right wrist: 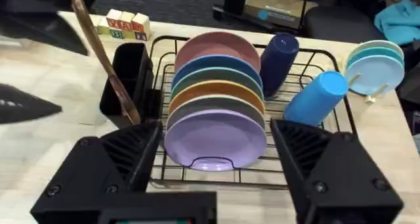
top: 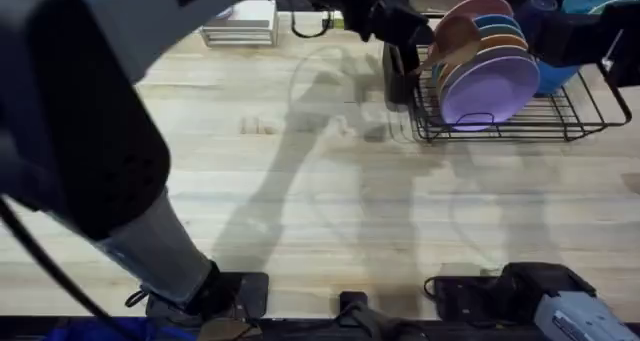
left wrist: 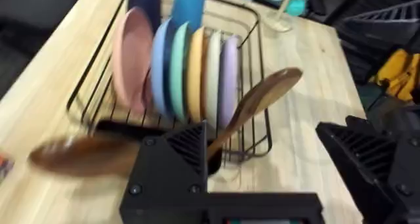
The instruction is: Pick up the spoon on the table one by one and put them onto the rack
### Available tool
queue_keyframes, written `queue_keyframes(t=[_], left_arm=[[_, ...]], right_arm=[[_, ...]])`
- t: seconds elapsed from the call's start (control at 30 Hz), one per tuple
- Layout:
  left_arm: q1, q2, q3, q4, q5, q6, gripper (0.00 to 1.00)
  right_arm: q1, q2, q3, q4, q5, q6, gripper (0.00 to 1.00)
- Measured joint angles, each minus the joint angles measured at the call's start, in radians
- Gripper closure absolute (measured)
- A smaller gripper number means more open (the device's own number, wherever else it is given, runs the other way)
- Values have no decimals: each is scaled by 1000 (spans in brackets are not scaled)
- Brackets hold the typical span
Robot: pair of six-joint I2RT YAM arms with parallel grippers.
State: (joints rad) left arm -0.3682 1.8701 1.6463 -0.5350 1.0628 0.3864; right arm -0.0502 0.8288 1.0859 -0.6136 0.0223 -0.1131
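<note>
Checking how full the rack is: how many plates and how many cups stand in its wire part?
Plates: 6
Cups: 2
Total: 8

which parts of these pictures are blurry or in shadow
Overhead: the left arm looms large, dark and blurred, and soft arm shadows fall across the table. Left wrist: a spoon is smeared with blur, and the plates look soft. Right wrist: the rack is fairly sharp, while the spoon is slightly blurred.
</note>
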Motion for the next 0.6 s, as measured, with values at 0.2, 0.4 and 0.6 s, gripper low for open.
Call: queue_keyframes(t=[0.2, 0.4, 0.6], left_arm=[[60, -188, 0, -241, -393, -1, 6], [113, -442, 0, -543, -794, -21, 6], [171, -527, 0, -716, -1021, -106, 7]], right_arm=[[0, 0, 0, 0, 0, 0, 8], [0, 0, 0, 0, 0, 0, 8], [0, 0, 0, -2, 0, 0, 8]])
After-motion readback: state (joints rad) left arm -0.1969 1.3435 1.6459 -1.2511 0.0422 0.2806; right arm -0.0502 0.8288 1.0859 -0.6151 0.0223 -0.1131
